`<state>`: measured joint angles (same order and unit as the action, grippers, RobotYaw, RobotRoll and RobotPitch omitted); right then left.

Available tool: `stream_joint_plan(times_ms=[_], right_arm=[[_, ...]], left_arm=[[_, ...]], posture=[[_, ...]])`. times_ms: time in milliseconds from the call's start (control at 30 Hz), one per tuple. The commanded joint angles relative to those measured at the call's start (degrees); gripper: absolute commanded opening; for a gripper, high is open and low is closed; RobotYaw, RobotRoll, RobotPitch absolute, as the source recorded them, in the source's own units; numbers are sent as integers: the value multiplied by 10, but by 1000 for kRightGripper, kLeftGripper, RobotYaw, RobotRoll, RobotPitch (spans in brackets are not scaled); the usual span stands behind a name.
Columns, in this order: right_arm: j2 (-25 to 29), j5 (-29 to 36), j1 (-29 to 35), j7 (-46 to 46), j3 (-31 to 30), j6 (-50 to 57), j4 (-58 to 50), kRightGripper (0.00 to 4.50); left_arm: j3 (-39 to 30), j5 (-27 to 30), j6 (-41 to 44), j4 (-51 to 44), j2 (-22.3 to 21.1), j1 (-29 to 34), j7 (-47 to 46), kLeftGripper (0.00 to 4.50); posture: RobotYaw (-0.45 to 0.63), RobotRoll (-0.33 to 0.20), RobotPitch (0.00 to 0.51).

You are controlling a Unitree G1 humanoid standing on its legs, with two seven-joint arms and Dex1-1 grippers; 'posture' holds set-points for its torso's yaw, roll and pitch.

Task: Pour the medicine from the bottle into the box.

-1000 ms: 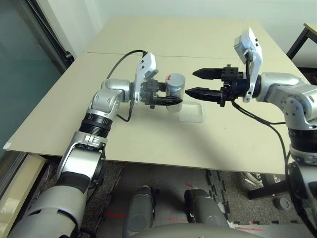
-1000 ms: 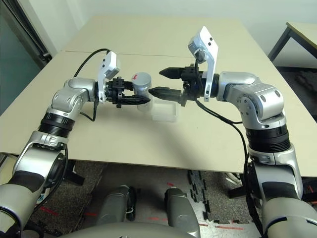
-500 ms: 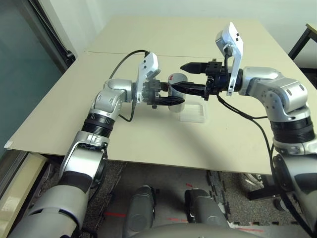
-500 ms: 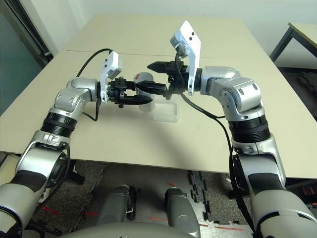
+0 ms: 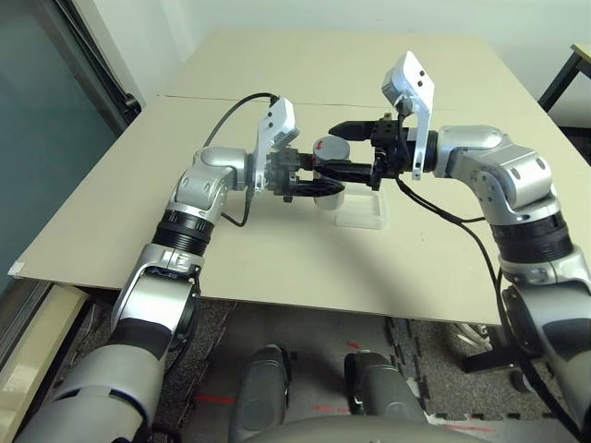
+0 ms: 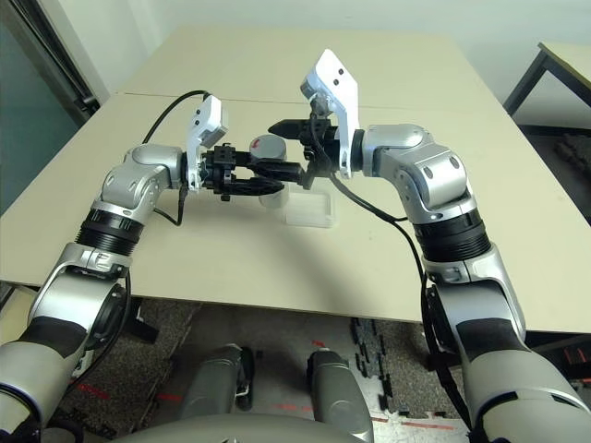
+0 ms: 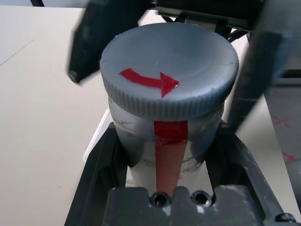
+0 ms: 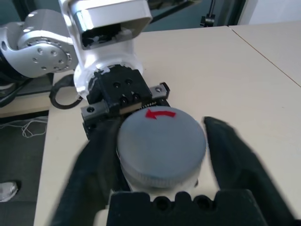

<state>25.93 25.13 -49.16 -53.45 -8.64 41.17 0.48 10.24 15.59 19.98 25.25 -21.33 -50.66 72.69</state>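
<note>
Clearly the cap-removal step is in hand: the left gripper (image 5: 309,185) is clamped on the body of the bottle (image 7: 167,127), holding it upright off the table, just beside the box (image 5: 362,209), which lies a little below and to the right of its fingers. The right gripper (image 8: 160,155) straddles the cap (image 8: 161,141), fingers spread wide, not yet gripping. Next, I judge, they must close on the cap and twist, following its red arrow (image 7: 149,80).

bottle (image 5: 329,159) between both arms' fingers, box (image 5: 361,210) just right, on table (image 5: 277,249)
</note>
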Motion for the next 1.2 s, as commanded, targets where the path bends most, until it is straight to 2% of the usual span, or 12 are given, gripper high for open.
stream_joint_plan(times_ms=[33, 267, 433, 567, 700, 833, 967, 1200], right_arm=[[-2, 3, -9, 0, 2, 8, -8, 2588], [-17, 42, -32, 23, 35, 67, -24, 2588], [-37, 45, -63, 69, 68, 85, 3, 2588], [-43, 25, -83, 112, 81, 79, 41, 2588], [-40, -32, -81, 175, 79, 34, 101, 2588], [-46, -82, -54, 242, 91, -26, 159, 2588], [-63, -119, -16, 309, 103, -91, 189, 2588], [-92, -154, 34, 399, 131, -173, 229, 2588]], left_arm=[[9, -6, 3, -6, -1, 5, 5, 2458], [13, -17, -12, 14, -3, 9, 6, 2458], [13, -20, -16, 19, -5, 12, 7, 2459], [14, -24, -21, 23, -7, 14, 6, 2459], [5, -30, -29, 34, -5, 10, -16, 2459], [-31, -49, -75, 102, 7, -20, -119, 2458], [-72, -74, -158, 221, 10, -64, -246, 2459], [-125, -88, -253, 367, 17, -103, -386, 2459]], posture=[[11, 0, 84], [9, 0, 83], [13, 0, 84], [18, 0, 84], [26, 0, 84], [36, 0, 85], [44, 0, 82], [47, 0, 78]])
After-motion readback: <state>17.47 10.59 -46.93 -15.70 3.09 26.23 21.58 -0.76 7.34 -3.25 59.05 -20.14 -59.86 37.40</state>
